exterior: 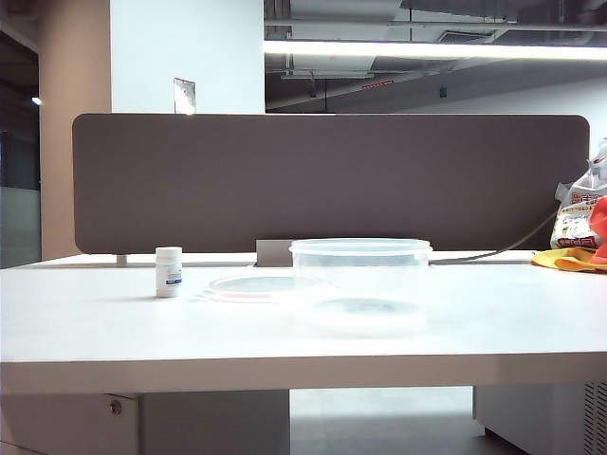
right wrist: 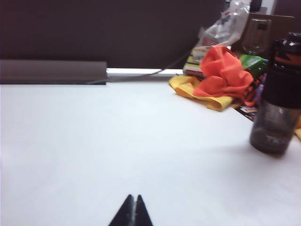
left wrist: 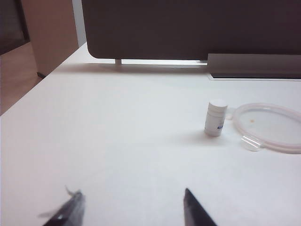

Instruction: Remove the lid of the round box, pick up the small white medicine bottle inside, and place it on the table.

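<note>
The left gripper [left wrist: 129, 209] hangs low over the table [left wrist: 117, 141] with its two dark fingertips [left wrist: 70, 212] spread well apart and nothing between them. From it, the small white medicine bottle [left wrist: 216, 117] stands upright on the tabletop at about one o'clock, well away, and the lid [left wrist: 270, 127] lies flat just beyond the bottle at about two o'clock, its pinkish rim close beside the bottle and one clip tab facing the camera.

The right gripper [right wrist: 132, 212] has its fingertips pressed together into a single point, holding nothing, above bare white table. At about one o'clock from it lies a bundle of orange and yellow cloth [right wrist: 221, 80] (with a crinkled plastic bag [right wrist: 221, 28] behind it), and at about two o'clock stands a dark bottle [right wrist: 280, 94].

In the exterior view neither arm shows. The small white medicine bottle [exterior: 169, 272] stands at the left on the table [exterior: 95, 322]; the lid [exterior: 261, 285] lies flat at three o'clock from it; the round box [exterior: 360, 270] sits open, just to the right of the lid, which appears to touch or overlap its base. The dark partition panel [exterior: 332, 180] runs behind them all.
</note>
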Controlling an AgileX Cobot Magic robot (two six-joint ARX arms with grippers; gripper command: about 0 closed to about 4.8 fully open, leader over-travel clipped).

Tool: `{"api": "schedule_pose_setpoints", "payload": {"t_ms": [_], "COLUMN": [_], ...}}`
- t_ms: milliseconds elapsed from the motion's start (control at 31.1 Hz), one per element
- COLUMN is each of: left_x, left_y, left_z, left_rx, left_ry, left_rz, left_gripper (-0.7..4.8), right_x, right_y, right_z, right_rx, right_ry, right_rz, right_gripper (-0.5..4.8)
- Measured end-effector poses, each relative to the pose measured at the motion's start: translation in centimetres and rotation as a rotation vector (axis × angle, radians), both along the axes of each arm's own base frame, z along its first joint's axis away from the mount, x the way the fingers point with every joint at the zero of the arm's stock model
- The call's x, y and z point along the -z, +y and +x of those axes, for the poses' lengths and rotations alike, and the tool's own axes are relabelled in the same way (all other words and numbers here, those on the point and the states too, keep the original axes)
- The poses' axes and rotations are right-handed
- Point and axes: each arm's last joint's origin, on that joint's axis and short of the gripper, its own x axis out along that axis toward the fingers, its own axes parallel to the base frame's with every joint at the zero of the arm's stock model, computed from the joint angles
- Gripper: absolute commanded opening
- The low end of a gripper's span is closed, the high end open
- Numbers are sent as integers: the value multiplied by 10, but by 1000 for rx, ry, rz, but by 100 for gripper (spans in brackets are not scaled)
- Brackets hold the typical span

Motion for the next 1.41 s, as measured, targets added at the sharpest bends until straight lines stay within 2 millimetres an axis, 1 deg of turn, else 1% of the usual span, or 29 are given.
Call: {"api": "schedule_pose_setpoints", "payload": {"t_ms": [129,321,1414], "left_x": [0,0,0], "left_y": [0,0,0], "left_z": [0,0,0], "left_rx": [0,0,0], "left_ry": [0,0,0], "left_rz": [0,0,0], "left_gripper": [273,273,273], "right_x": [4,8,8], "right_y": [-1,2,2], "right_z": [0,0,0], "right_rx": [-7,-117,-112], "right_ry": [43,82,84], "right_rz": [-16,-44,-44], "right_gripper": [-5,-5,-5]}}
